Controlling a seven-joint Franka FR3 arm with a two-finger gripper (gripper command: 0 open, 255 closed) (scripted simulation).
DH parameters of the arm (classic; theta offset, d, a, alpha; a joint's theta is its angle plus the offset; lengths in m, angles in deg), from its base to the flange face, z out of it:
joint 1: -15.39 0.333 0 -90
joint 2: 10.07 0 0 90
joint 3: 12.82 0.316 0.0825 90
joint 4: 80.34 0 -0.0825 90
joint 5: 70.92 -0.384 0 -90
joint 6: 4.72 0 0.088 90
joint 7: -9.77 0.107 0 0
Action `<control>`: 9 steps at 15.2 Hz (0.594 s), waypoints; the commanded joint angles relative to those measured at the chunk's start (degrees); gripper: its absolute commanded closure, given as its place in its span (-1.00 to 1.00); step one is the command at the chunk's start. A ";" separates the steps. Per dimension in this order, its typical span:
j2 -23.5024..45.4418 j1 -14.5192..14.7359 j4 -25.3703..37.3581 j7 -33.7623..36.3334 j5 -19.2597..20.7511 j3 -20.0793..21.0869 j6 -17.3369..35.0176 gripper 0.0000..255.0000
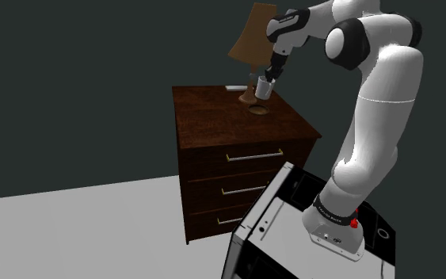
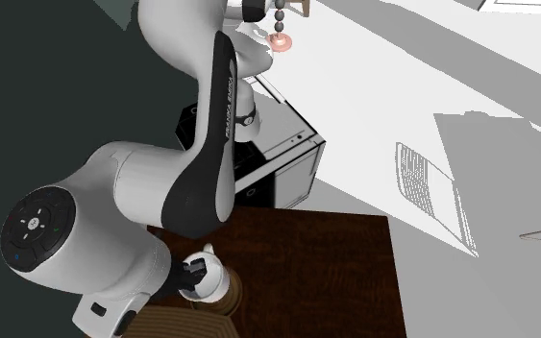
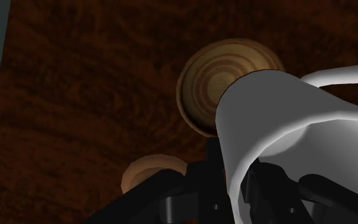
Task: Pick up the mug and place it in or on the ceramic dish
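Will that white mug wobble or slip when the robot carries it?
Probably stiff: the mug shows no dent where the tool pinches it. It might tilt, since the tool seems to hold just one side of its rim. Its smooth wall could be slippery.

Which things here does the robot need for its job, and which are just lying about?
In the job: white mug, round brown dish, gripper clasping the mug.
Just there: lamp, dark wooden dresser.
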 commanded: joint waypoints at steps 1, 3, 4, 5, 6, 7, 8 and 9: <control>0.40 -0.06 -1.04 -0.40 -0.34 0.09 1.38 1.00; 0.78 -0.06 -2.11 -0.72 -0.66 0.19 2.75 1.00; 0.99 -0.07 -2.63 -0.89 -0.83 0.23 3.43 1.00; 1.20 -0.09 -3.13 -1.06 -1.01 0.30 4.11 1.00; 1.43 -0.13 -3.61 -1.22 -1.19 0.39 4.78 1.00; 1.66 -0.21 -4.08 -1.39 -1.36 0.52 5.45 1.00; 1.89 -0.35 -4.54 -1.54 -1.52 0.72 6.12 1.00; 2.14 -0.49 -4.98 -1.70 -1.69 0.90 6.78 1.00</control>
